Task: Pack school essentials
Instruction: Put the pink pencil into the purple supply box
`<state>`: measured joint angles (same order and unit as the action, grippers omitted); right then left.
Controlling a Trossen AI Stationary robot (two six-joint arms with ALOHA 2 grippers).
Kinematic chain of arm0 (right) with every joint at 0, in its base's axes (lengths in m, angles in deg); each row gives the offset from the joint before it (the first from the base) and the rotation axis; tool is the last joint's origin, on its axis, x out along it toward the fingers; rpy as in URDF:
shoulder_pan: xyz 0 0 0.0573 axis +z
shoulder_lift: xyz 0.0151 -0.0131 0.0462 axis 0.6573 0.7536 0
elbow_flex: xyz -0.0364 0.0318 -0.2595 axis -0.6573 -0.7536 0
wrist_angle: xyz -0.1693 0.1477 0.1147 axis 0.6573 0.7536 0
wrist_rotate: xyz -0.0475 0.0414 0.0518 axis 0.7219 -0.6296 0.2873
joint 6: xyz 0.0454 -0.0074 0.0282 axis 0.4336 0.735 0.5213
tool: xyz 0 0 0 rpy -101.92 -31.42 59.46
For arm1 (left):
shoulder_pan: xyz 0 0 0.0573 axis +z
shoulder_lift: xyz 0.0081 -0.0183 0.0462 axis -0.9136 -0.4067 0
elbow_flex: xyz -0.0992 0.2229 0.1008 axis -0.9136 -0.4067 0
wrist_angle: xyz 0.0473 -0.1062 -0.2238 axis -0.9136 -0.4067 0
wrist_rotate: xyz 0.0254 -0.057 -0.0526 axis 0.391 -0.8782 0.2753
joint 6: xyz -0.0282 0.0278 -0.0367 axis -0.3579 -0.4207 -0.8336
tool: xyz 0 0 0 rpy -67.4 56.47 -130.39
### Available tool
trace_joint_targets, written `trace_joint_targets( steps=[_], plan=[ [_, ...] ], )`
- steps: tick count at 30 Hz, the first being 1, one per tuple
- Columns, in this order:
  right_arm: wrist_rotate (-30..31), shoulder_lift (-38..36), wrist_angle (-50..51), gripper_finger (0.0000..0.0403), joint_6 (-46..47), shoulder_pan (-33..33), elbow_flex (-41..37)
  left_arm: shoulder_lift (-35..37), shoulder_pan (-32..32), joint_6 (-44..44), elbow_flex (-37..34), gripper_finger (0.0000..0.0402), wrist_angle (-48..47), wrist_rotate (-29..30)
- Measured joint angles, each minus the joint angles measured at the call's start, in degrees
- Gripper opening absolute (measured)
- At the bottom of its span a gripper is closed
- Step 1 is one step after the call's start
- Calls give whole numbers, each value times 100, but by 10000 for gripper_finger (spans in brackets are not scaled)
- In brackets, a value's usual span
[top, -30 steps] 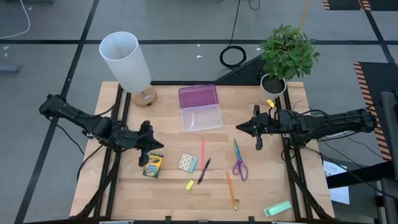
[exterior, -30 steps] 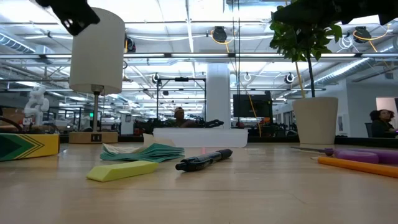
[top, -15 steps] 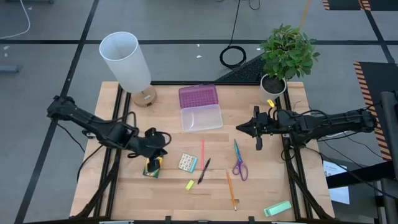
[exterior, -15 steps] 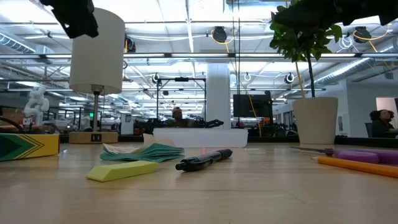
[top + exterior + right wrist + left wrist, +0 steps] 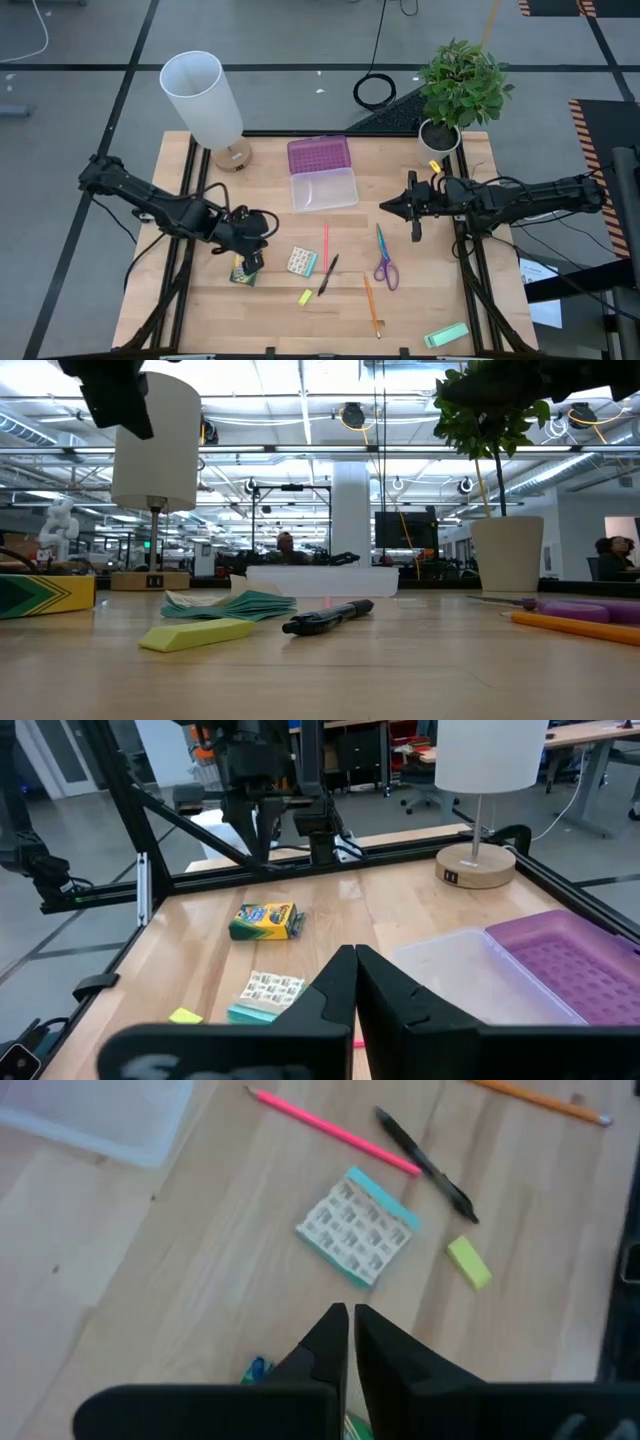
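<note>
1. Evidently the packing has not begun in earnest: the clear case (image 5: pixel 323 188) with its purple lid (image 5: pixel 319 155) lies open at 12 o'clock on the table (image 5: pixel 440 290), with nothing visible inside it, and every item lies out on the wood.
2. The left gripper (image 5: pixel 254 250) hangs over the yellow-green crayon box (image 5: pixel 243 271) at about 8 o'clock, but reaching for the small teal-edged packet looks like the step in hand.
3. Its fingers (image 5: pixel 385 1355) are pressed nearly together with only a slit between them, holding nothing; whether the tips touch the box I cannot tell.
4. To take the packet, I judge the fingers must spread wider than it, drop around its sides, close, then carry it toward 12 o'clock into the case.
5. Just toward 3 o'clock of the box lies the small teal-edged packet (image 5: pixel 301 261), then the pink pencil (image 5: pixel 325 246), black pen (image 5: pixel 328 274) and tiny yellow block (image 5: pixel 305 297).
6. The purple-handled scissors (image 5: pixel 384 262) and orange pencil (image 5: pixel 371 305) lie toward 4 o'clock.
7. The right gripper (image 5: pixel 392 206) waits at 3 o'clock, fingers (image 5: pixel 330 990) closed to a slit, empty.
</note>
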<state>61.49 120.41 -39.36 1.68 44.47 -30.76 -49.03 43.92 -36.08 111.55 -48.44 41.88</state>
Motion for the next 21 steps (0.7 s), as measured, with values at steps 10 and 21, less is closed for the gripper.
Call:
trace_joint_targets(
  steps=[10,21],
  plan=[
    [0,0,5,0,-2,0,0,-792,322,1068,-4,95,820,31],
    [0,0,25,0,-6,0,0,-1814,1031,2539,-4,144,2684,-496]
  ],
)
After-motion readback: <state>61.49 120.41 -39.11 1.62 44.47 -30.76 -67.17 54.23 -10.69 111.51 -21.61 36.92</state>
